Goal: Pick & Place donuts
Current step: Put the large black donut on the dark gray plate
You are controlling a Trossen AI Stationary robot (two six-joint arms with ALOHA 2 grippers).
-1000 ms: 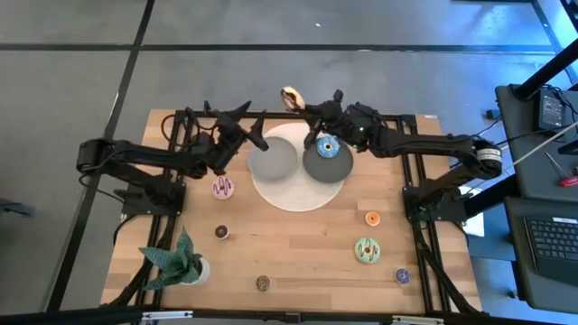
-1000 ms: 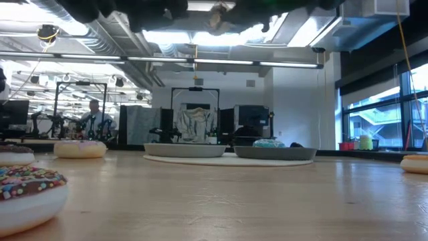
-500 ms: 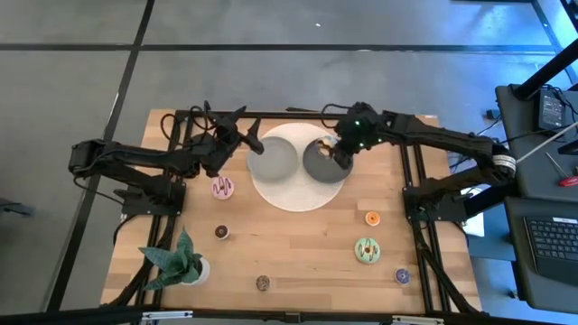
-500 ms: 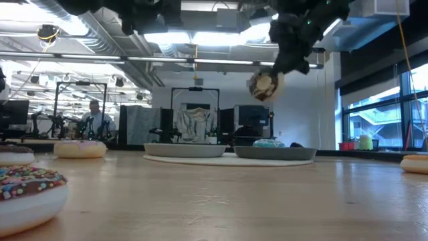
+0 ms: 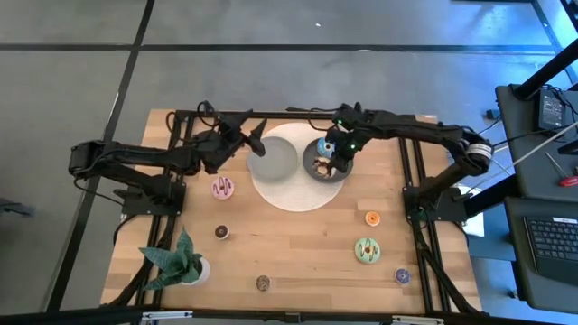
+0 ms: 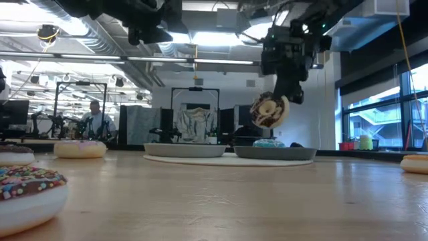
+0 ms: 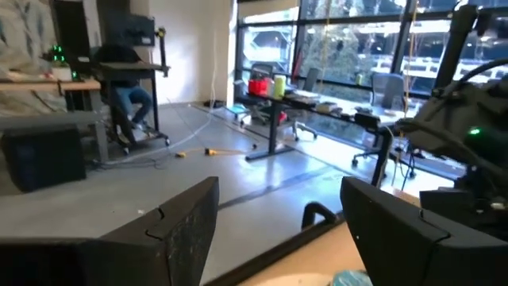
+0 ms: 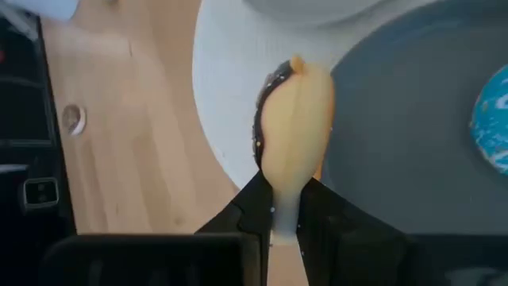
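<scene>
- I am pinching the brown-iced toy ring donut [image 6: 269,111] edge-on in my right gripper [image 5: 330,162], holding it in the air over the right-hand round dark grey plate [image 5: 341,171].
- That plate is already carrying a blue-iced donut [image 5: 326,147], just beside my load.
- My left gripper [image 5: 254,137] is waiting with its fingers spread above the far rim of the empty left-hand light grey plate [image 5: 272,162].
- Risk, as I am judging it: the grip is narrow and on the rim only, so on release the donut may land on edge and roll off the plate, or knock the blue one.
- Count, high view: two donuts at the plates, six on the bare wooden table [image 5: 298,253] — pink, orange, green, purple, two dark.
- Two grey plates on one white round mat [image 5: 293,199]; one green potted plant [image 5: 176,260].
</scene>
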